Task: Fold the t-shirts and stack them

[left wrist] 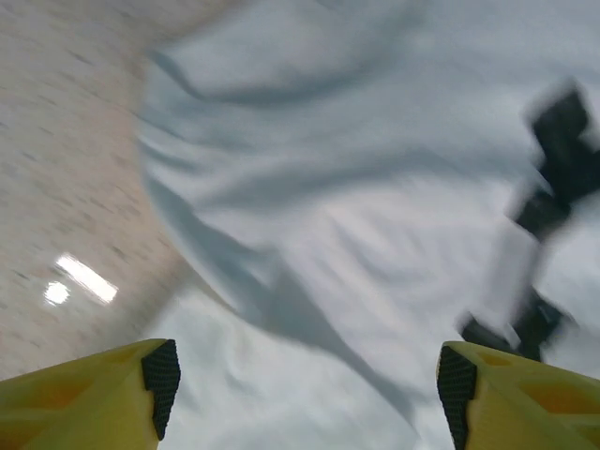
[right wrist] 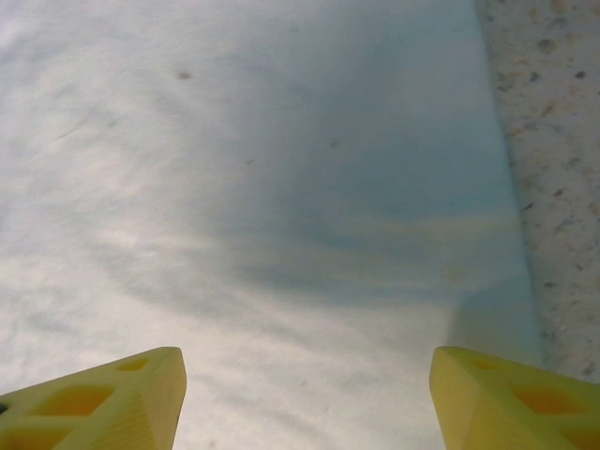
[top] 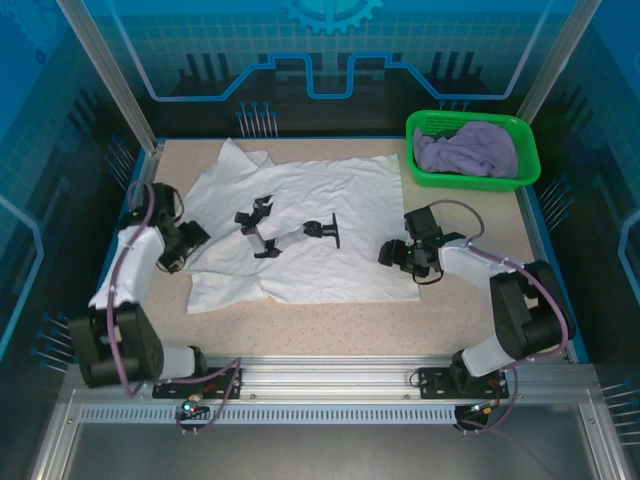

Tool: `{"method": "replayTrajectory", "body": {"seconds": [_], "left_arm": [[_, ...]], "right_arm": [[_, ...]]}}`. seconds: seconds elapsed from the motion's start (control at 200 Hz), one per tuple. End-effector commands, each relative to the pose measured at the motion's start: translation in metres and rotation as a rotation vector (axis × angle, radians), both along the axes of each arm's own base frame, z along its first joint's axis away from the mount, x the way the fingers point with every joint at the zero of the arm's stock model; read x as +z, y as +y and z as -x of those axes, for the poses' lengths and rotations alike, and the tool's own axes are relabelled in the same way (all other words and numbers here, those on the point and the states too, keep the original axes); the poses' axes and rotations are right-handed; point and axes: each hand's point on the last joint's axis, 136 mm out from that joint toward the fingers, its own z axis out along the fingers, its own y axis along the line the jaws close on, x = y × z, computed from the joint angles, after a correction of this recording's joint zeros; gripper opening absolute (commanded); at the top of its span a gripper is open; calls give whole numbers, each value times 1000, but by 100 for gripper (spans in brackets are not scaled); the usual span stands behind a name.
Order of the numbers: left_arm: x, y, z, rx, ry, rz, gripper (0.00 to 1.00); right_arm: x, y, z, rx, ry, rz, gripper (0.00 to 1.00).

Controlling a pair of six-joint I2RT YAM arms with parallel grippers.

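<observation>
White black-printed cloth t-shirt (top: 340, 200) lies spread between the arms, long axis left to right. Left gripper (top: 190, 248) at its left edge, right gripper (top: 390, 255) at its right edge — both jaws wide, apparently empty.

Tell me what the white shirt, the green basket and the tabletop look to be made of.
White t-shirt: soft matte cloth, judging by wrinkles and limp folds. Green basket: likely moulded plastic, with a rigid rim and perforated walls. Tabletop: hard speckled beige, perhaps laminate; a bright glare spot suggests a smooth finish.
</observation>
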Motion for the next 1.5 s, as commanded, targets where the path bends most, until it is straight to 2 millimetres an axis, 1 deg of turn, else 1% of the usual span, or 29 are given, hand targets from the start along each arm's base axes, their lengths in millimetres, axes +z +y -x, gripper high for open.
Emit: {"method": "replayTrajectory", "body": {"seconds": [0.0, 0.075, 0.11, 0.16, 0.22, 0.345, 0.41, 0.51, 0.59, 0.67, 0.725, 0.885, 0.935, 1.03, 1.066, 1.111, 1.201, 1.316, 1.426, 1.496], "left_arm": [[-17, -23, 53, 6, 94, 33, 74], [-33, -33, 81, 48, 103, 76, 74], [-36, -37, 88, 58, 84, 77, 75], [-26, -37, 89, 53, 42, 24, 79], [-26, -39, 91, 100, 22, 45, 81], [-49, -36, 102, 213, 49, 74, 82], [-58, -35, 105, 254, 43, 87, 80], [-70, -25, 112, 320, 39, 58, 78], [-82, -24, 115, 367, 52, 96, 74], [-88, -19, 117, 399, 64, 86, 73], [-90, -15, 116, 417, 53, 91, 72], [-93, -7, 106, 460, 26, 128, 60], [-95, -5, 104, 471, 26, 141, 53], [-100, -4, 100, 474, 22, 162, 45], [-102, -4, 99, 472, 24, 170, 42], [-104, -4, 97, 467, 25, 179, 36], [-106, -5, 96, 459, 33, 186, 25], [-105, -5, 95, 450, 23, 187, 11], [-100, -3, 94, 428, 5, 170, 3], [-95, -2, 93, 405, 4, 157, 2]], "right_arm": [[24, 9, -5, 45, -115, 22, 72], [28, 12, -1, 58, -132, 30, 72], [29, 14, 0, 64, -134, 34, 72], [29, 15, 3, 71, -138, 42, 72], [26, 16, 5, 78, -147, 49, 72], [16, 16, 3, 80, -169, 58, 73], [13, 20, 0, 84, -171, 46, 73], [9, 21, -3, 80, -158, 48, 72], [7, 19, -2, 76, -153, 59, 72], [6, 15, -1, 61, -155, 71, 73], [5, 13, -1, 53, -148, 75, 72], [-8, -1, 1, -12, -82, 107, 69], [-12, -8, 5, -44, -57, 114, 68], [-11, -20, 12, -100, -34, 104, 66], [-9, -26, 18, -127, -25, 112, 65], [-6, -33, 24, -163, -10, 122, 64], [-7, -48, 42, -221, 51, 147, 62], [-13, -56, 65, -261, 123, 126, 60], [-14, -69, 84, -311, 151, 159, 56], [-15, -71, 93, -317, 158, 153, 54]]}}
